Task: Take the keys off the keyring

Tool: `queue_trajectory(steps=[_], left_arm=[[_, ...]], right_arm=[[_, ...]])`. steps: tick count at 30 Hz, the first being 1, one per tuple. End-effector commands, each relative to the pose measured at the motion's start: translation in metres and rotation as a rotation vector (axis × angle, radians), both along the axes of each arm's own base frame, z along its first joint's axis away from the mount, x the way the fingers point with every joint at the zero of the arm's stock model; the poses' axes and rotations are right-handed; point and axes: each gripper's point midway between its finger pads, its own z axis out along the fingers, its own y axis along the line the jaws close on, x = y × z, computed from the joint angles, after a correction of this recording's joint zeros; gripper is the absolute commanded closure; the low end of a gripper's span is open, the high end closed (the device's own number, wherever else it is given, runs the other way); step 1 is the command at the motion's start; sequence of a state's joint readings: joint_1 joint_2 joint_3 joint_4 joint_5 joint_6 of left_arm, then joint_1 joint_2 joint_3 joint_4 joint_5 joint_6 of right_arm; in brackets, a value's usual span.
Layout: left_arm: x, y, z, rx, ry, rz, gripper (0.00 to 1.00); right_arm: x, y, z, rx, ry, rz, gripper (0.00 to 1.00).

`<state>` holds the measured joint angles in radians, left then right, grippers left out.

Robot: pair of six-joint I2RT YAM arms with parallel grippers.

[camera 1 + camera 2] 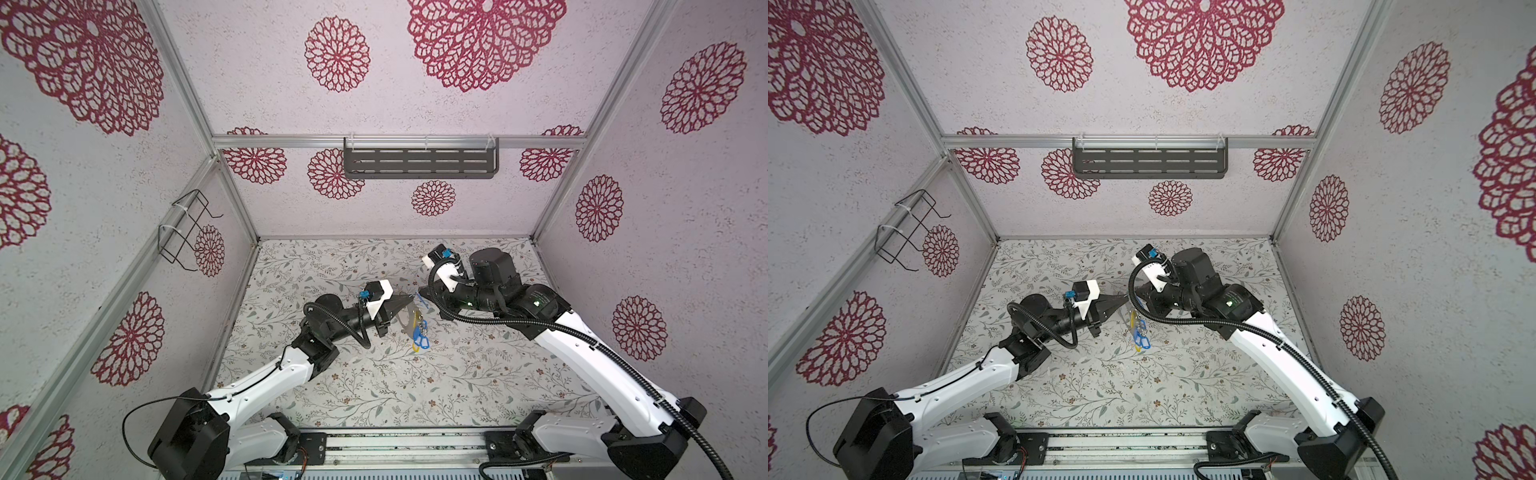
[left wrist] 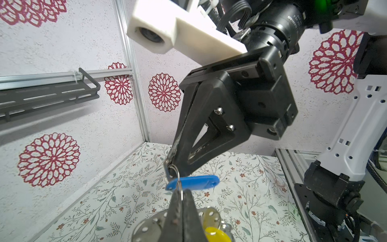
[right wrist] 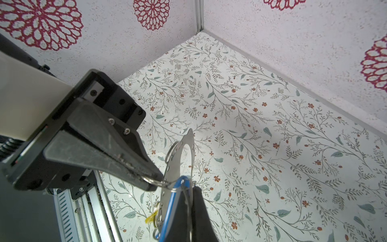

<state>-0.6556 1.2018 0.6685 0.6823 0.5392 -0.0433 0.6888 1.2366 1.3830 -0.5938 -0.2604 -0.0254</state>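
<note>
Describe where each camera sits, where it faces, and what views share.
Top views: above the base, looking down at the table; left arm and right arm show.
Left wrist: on left arm, facing right arm's jaws; own jaws show.
Right wrist: on right arm, facing left arm's jaws; own jaws show.
Wrist views share: blue key, keyring.

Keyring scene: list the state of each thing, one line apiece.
left gripper, fingers shut on a small silver loop
right gripper, fingers shut on the blue key's loop
blue key, held up between both grippers
keyring, lifted off the table, hanging
other keys, dangling at the keyring
</note>
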Motion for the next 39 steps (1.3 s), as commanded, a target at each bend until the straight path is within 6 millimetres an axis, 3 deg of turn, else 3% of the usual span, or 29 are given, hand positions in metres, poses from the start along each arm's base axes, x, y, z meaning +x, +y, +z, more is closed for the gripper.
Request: queue_trajectory(steps=[1,8,16,25,39], left_arm=[[-0.041,0.002,0.029,-0.104,-0.089,-0.181,1.00],[-0.035,0.007,0.040,-0.193,-0.056,-0.172,1.00],[-0.028,0.015,0.061,-0.346,-0.048,-0.157,1.00],[-0.026,0.017,0.073,-0.385,-0.053,-0.145,1.00],[-0.022,0.035,0.097,-0.543,-0.019,-0.114,1.00]], right_arm=[[0.061,-0.047,0.036,0.007,-0.180,-0.326,1.00],[0.061,-0.045,0.030,0.019,-0.164,-0.320,1.00],[0.058,-0.037,0.008,0.054,-0.103,-0.301,1.00],[0.055,-0.035,-0.011,0.071,-0.063,-0.301,1.00],[0.054,-0.028,-0.011,0.119,-0.040,-0.282,1.00]])
